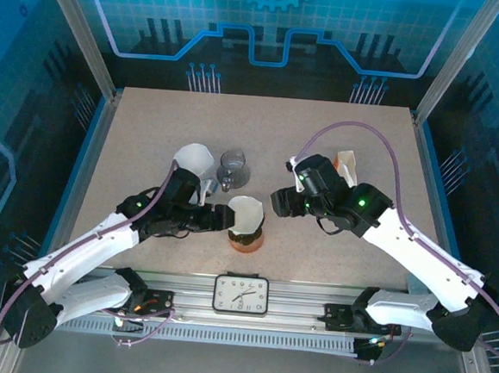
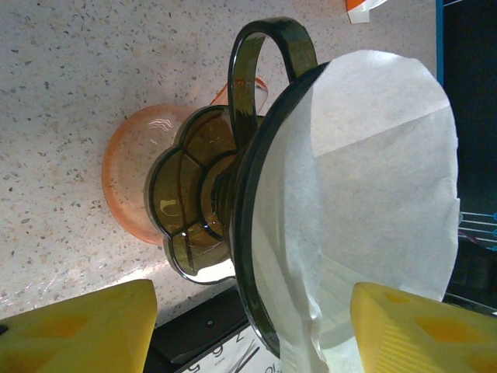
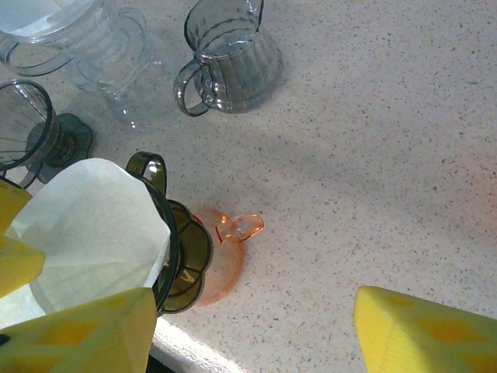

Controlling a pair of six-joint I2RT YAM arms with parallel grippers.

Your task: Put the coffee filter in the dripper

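Speckled counter [image 1: 150,135] carries everything. Left tool [image 1: 218,219] and right tool [image 1: 279,199] both stand spread, pinching nothing. Some clock numerals are large enough to read. Olive dripper [image 2: 194,202], atop an orange cup [image 2: 124,186], holds the white coffee filter [image 2: 373,194].

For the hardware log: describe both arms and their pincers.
The left arm and right arm have white shells, black joints and wrists, a green light and a looping purple cable. The left pincer and right pincer have yellow fingers.
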